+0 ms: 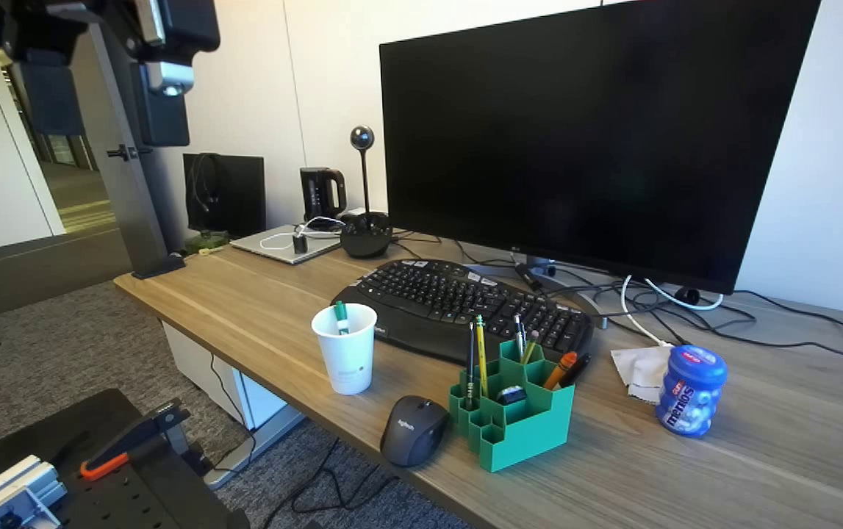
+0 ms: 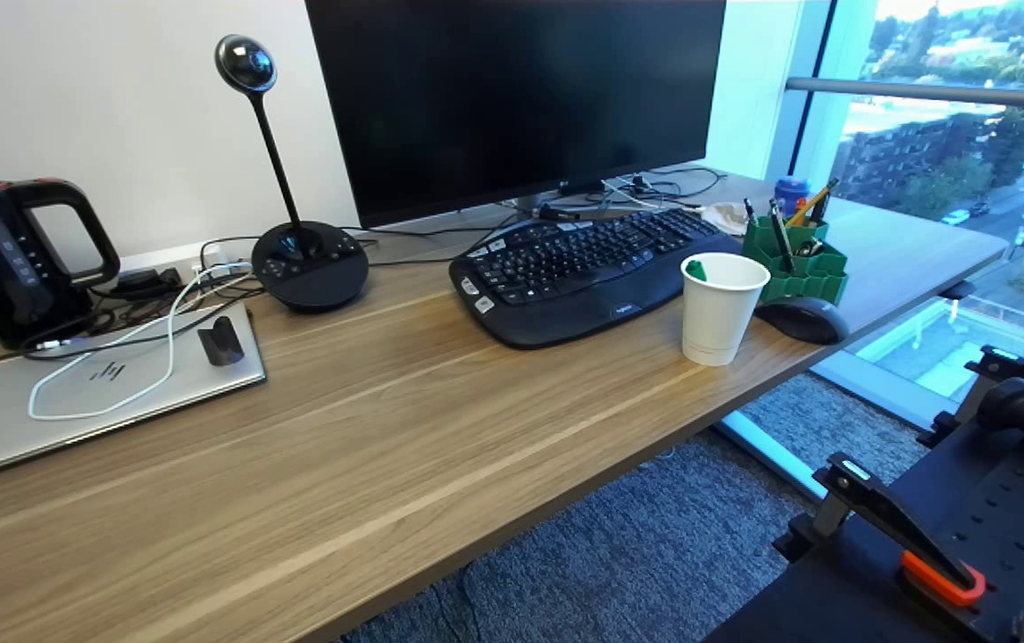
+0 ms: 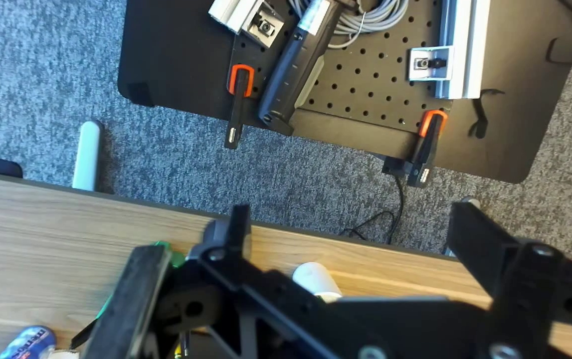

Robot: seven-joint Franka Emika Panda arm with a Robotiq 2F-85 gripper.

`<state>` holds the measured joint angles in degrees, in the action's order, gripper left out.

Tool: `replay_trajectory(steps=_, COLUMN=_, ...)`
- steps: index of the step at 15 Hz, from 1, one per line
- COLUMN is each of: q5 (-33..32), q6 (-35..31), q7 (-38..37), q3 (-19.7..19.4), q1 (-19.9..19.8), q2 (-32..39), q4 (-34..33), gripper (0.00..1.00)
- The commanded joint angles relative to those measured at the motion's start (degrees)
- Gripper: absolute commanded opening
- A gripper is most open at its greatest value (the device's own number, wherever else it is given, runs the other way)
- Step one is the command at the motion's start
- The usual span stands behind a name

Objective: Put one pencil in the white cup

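The white cup stands upright near the desk's front edge in both exterior views [image 1: 348,364] [image 2: 719,314]. A green-capped marker [image 1: 341,317] leans inside it. The green desk organiser [image 1: 531,441] [image 2: 804,286] stands to the cup's right, holding a yellow pencil [image 1: 481,360], a pencil with a pink eraser [image 1: 530,347] and several pens. My gripper [image 1: 111,126] is open and empty, high above the desk's left side in an exterior view. In the wrist view my fingers [image 3: 349,212] are wide apart; the cup [image 3: 315,279] shows between them, partly hidden. The organiser is mostly hidden there.
A mouse [image 1: 414,431] sits between cup and organiser. A keyboard [image 2: 583,281] lies behind, under a monitor [image 1: 590,147]. A blue-and-white container [image 1: 691,393] stands right of the organiser. A camera stand [image 2: 309,263], laptop [image 2: 101,384] and kettle [image 2: 16,259] stand left. A black cart [image 3: 355,99] faces the desk.
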<state>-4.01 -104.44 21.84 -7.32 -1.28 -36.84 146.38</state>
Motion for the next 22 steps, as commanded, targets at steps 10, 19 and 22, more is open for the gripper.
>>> replay_trajectory(steps=10, q5=-1.4, q6=-10.3, q7=-3.7, q3=-1.4, q1=-1.9, q2=13.0, q4=-8.1, gripper=1.00)
replay_trajectory(steps=19, q5=-0.4, q6=-12.8, q7=-7.2, q3=-3.9, q1=-6.3, q2=28.6, q4=-21.2, gripper=1.00)
replay_trajectory(steps=22, q5=-0.6, q6=-13.2, q7=-9.3, q3=-4.2, q1=-7.5, q2=33.1, q4=-25.1, gripper=1.00)
